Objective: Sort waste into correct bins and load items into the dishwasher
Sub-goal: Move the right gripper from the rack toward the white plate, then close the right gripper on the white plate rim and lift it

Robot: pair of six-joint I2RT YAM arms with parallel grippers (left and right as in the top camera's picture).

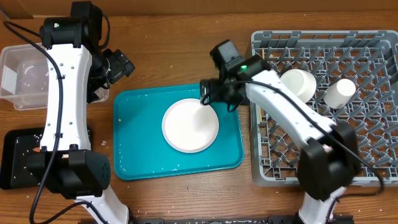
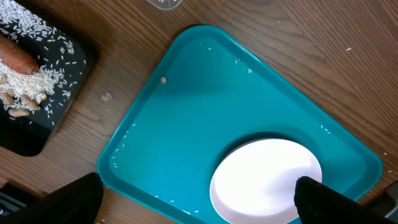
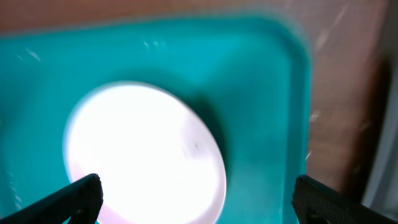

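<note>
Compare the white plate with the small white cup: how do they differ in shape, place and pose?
The plate is flat and wide; the cup is small and deep. The plate lies on the teal tray; the cup sits in the grey rack. The plate lies level, while the cup looks tipped onto its side. Both are white and round.

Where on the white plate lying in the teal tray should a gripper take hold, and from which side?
Probably the rim of the plate, on the edge nearest the dish rack, coming down from above at a tilt. It lies flat on the teal tray, so only the rim offers a pinch, and the open right gripper hangs near that side.
</note>
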